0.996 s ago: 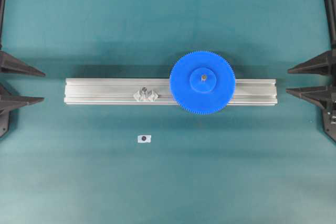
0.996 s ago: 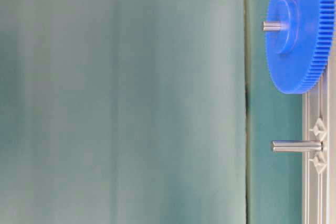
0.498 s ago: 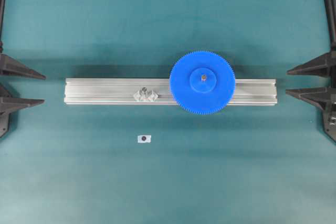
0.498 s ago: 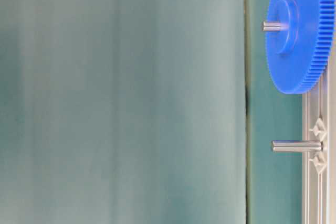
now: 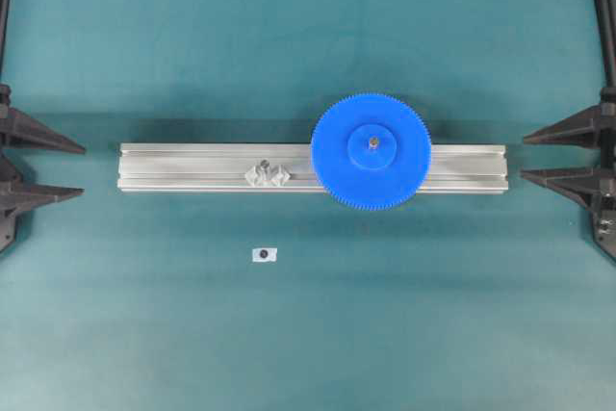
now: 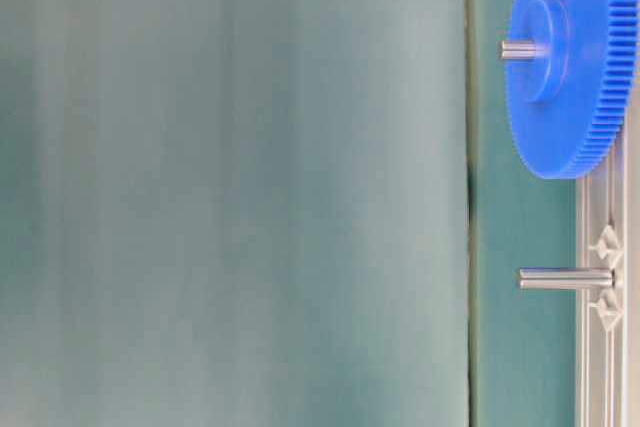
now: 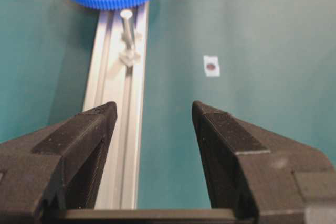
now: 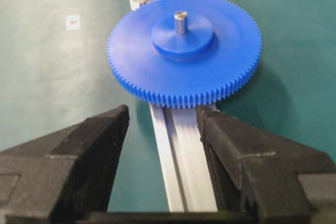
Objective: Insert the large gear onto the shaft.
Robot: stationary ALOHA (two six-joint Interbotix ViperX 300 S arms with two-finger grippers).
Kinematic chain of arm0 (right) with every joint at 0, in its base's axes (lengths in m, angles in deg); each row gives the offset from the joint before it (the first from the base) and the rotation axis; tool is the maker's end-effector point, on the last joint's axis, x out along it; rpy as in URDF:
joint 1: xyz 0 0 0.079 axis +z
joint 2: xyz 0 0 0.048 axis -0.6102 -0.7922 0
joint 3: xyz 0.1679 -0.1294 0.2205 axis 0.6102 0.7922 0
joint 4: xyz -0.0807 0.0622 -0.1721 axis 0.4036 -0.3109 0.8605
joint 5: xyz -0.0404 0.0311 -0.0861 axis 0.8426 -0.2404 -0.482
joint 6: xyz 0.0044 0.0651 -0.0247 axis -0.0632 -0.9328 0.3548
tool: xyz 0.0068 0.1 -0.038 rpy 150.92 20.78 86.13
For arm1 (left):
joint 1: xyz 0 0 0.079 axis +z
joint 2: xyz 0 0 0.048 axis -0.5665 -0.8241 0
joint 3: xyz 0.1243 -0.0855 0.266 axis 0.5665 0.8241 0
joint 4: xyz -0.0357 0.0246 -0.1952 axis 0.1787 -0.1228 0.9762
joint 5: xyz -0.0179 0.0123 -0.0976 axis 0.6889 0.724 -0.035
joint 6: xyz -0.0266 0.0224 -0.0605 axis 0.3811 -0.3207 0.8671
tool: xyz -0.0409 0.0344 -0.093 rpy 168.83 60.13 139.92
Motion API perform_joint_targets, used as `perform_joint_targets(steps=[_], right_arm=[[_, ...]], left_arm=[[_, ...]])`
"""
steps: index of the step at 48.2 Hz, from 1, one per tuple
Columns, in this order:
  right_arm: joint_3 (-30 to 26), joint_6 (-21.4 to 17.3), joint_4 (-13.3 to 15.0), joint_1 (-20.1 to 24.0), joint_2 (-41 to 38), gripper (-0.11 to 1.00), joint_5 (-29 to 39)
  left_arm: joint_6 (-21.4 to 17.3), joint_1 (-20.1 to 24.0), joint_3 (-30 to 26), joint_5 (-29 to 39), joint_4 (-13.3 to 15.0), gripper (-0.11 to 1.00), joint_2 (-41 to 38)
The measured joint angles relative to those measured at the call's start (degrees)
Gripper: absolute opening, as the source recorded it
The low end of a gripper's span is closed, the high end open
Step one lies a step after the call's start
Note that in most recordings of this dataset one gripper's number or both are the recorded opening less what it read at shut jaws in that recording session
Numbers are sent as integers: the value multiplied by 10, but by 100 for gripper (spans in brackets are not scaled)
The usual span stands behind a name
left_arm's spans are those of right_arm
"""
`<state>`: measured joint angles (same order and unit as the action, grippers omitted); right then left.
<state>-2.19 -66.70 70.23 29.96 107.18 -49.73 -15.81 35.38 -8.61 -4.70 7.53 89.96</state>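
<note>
Gear (image 5: 371,151) sits seated on a pin; both claws (image 7: 152,129) (image 8: 163,129) gape empty, so regrasping could jam it.

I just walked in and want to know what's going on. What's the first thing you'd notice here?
The big bright-blue plastic gear with fine teeth catches the eye first: it lies flat on the long silvery metal rail, right of the middle, with a thin metal pin poking up through its hub. Left of it on the rail stands a second, bare silvery pin. Both black grippers, left and right, wait open at the table's sides.

Blue large gear (image 5: 371,152) flat, seated on shaft (image 8: 180,22)
</note>
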Motion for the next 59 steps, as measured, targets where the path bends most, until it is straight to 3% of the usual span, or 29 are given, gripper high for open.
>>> perform_joint_targets(steps=[15, 26, 39, 59], right_arm=[[9, 0, 0, 0, 0, 63, -4], [38, 0, 2, 0, 0, 63, -43], [64, 0, 2, 0, 0, 63, -84], [67, 0, 2, 0, 1, 63, -91]], left_arm=[[-37, 0, 46, -25, -1, 61, 4], [-38, 0, 69, -93, -1, 61, 14], [-37, 0, 109, -106, -1, 61, 14], [-35, 0, 160, -187, 0, 61, 14]])
